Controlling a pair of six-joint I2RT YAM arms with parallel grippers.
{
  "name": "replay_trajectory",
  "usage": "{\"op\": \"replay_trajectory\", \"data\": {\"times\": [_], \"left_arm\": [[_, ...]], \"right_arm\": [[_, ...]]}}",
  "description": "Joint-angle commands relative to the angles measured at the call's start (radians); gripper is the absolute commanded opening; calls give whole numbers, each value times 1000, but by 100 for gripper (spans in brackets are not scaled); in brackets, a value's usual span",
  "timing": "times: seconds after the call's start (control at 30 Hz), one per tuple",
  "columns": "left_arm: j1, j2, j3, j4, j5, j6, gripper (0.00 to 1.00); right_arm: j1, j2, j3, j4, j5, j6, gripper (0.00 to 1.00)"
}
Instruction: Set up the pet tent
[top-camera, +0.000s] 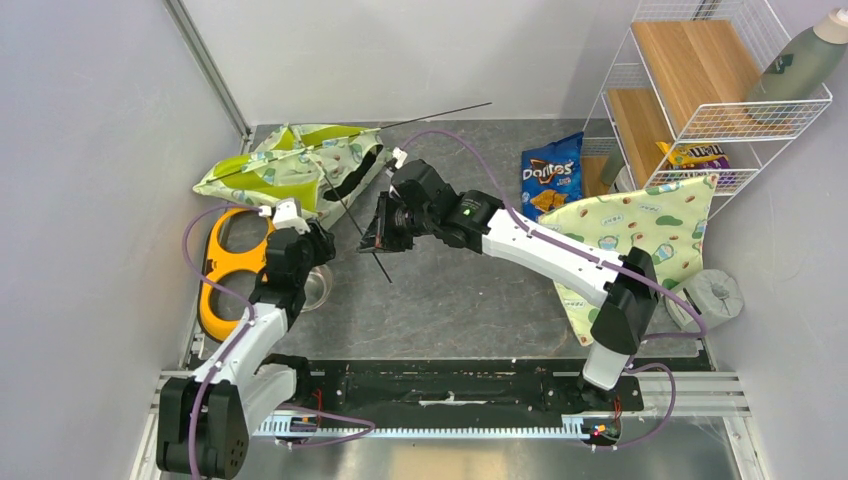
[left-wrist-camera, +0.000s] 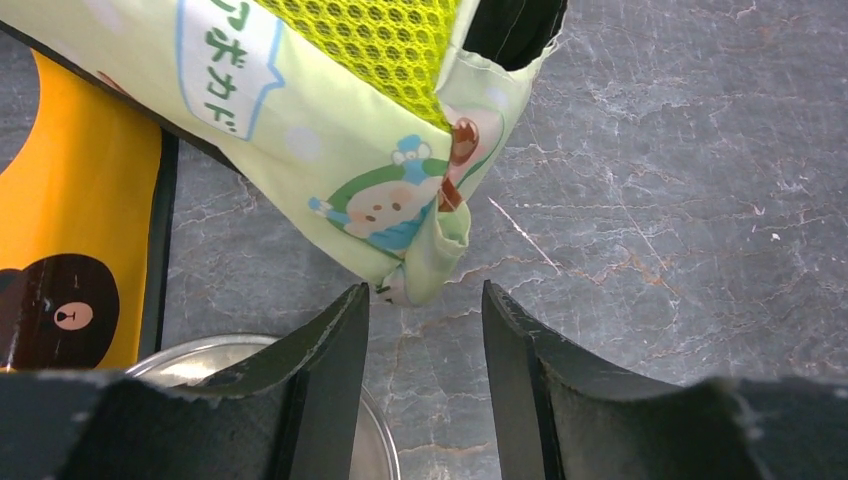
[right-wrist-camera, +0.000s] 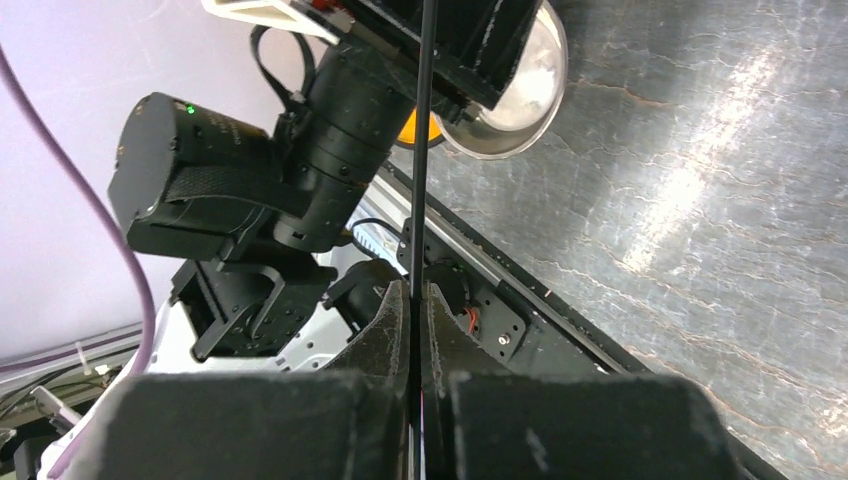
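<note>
The pet tent (top-camera: 290, 165) lies collapsed at the back left, pale green avocado-print fabric with lime mesh. One thin black pole (top-camera: 440, 113) sticks out behind it to the right. Another black pole (top-camera: 360, 230) runs from the tent down toward the table's middle, and my right gripper (top-camera: 382, 228) is shut on it. In the right wrist view that pole (right-wrist-camera: 421, 150) passes straight up from between the closed fingers of the right gripper (right-wrist-camera: 412, 295). My left gripper (left-wrist-camera: 425, 300) is open, with a folded corner of the tent (left-wrist-camera: 425, 265) just beyond its fingertips (left-wrist-camera: 345, 325), none of it between them.
A yellow double-bowl holder (top-camera: 232, 270) and a steel bowl (top-camera: 318, 290) sit under the left arm. A Doritos bag (top-camera: 553, 172), a flat avocado-print pad (top-camera: 640, 235), a white wire shelf (top-camera: 700, 90) and a green bottle (top-camera: 812, 50) occupy the right side.
</note>
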Motion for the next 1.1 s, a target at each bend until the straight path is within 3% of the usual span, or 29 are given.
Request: {"op": "replay_trajectory", "data": {"times": [0.0, 0.13, 0.47, 0.73, 1.07], "left_arm": [[-8, 46, 5, 118, -41, 68, 53], [-12, 90, 27, 158, -81, 77, 49], [-12, 84, 73, 146, -75, 136, 2], [-12, 10, 97, 99, 47, 164, 2], [-12, -13, 165, 16, 142, 183, 2]], "right_arm": [[-3, 7, 59, 83, -31, 34, 0], [-6, 9, 62, 87, -32, 36, 0], [-13, 13, 52, 127, -20, 45, 0], [-13, 13, -4, 299, 69, 72, 0], [-16, 137, 27, 452, 264, 98, 0]]}}
